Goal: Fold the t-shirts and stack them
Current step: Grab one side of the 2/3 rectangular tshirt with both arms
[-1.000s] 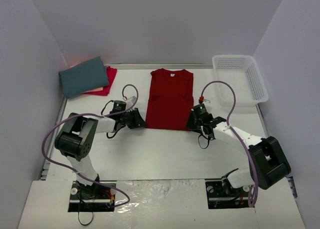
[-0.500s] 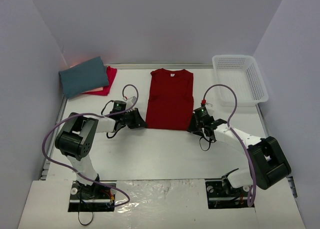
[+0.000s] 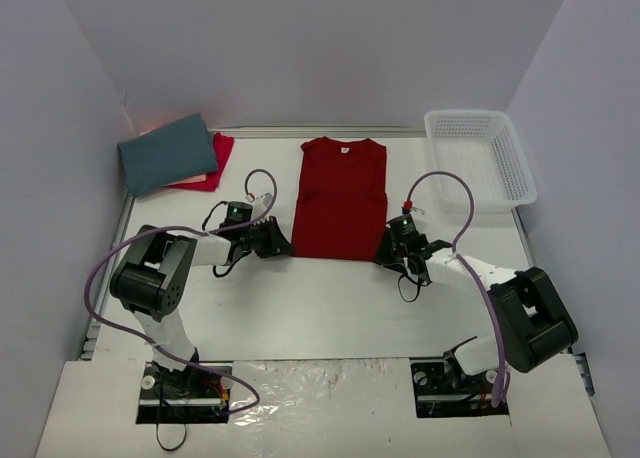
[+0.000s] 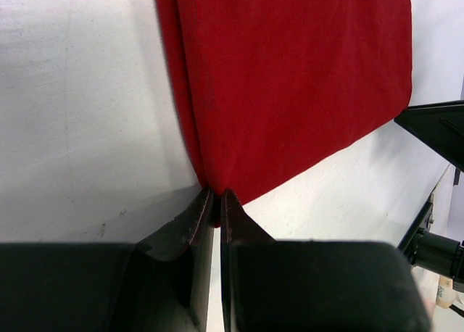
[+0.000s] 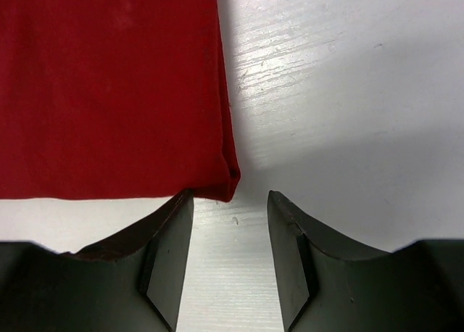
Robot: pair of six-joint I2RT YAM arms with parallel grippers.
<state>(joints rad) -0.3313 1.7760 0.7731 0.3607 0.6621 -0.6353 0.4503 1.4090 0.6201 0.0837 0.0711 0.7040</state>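
1. The white desk (image 3: 330, 298) carries everything; both arms reach over it from their bases at the near edge.
2. The deep red t-shirt (image 3: 340, 198) lies flat in the middle of the desk as a long narrow rectangle, its sides already folded in. Its collar is at the far end and its straight hem at the near end, between the two claws.
3. A white mesh basket (image 3: 480, 158) sits at the far right corner, well apart from the deep red t-shirt.
4. The slate-teal t-shirt (image 3: 168, 153) lies folded at the far left corner, on top of the other folded shirt there.
5. The pinkish-red t-shirt (image 3: 215, 163) lies under the slate-teal one, with only its right and near edges showing.
6. The left claw (image 4: 216, 194) is down at desk level at the near left corner of the deep red t-shirt. Its fingers are pressed almost together with that corner of the cloth pinched between the tips. The rest of the shirt spreads away to the far right of it.
7. The right claw (image 5: 230, 201) is low at the near right corner of the hem. Its fingers stand apart, and the corner of the deep red t-shirt (image 5: 109, 85) lies in the gap at the fingertips, not clamped.
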